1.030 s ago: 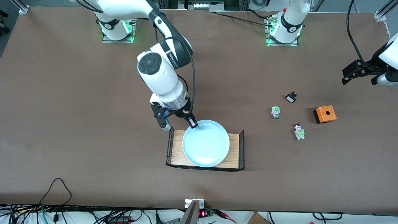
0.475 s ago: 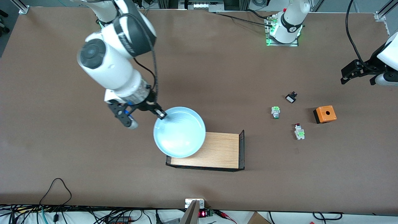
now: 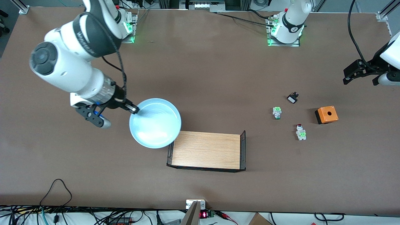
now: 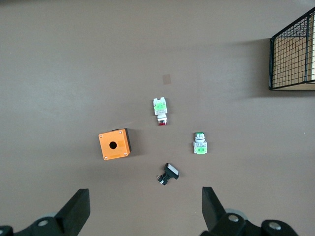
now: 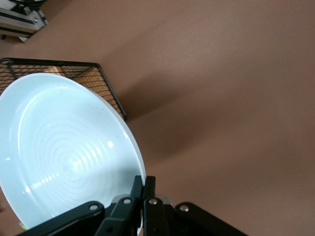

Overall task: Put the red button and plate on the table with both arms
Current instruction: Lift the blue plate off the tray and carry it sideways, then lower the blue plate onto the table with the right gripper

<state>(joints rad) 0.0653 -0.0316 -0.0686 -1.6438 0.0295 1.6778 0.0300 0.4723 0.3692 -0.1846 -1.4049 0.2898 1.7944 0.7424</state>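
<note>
The right gripper [image 3: 133,109] is clamped on the rim of the round pale-blue plate [image 3: 155,123], holding it in the air over the matte brown worktop [image 3: 218,72] beside the small wooden tray [image 3: 206,150]. The left gripper [image 3: 359,73] waits with jaws apart over the left arm's end of the worktop. There the small red-capped push button with white and green body [image 3: 300,132] lies near an orange box [image 3: 326,114].

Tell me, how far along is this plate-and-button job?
Done: the plate is off the wooden tray. In hand: the right gripper is shut on its rim, holding it above the table beside the tray. Left: set it down; the red button already lies on the table, while the open left gripper waits near the table's edge.
</note>
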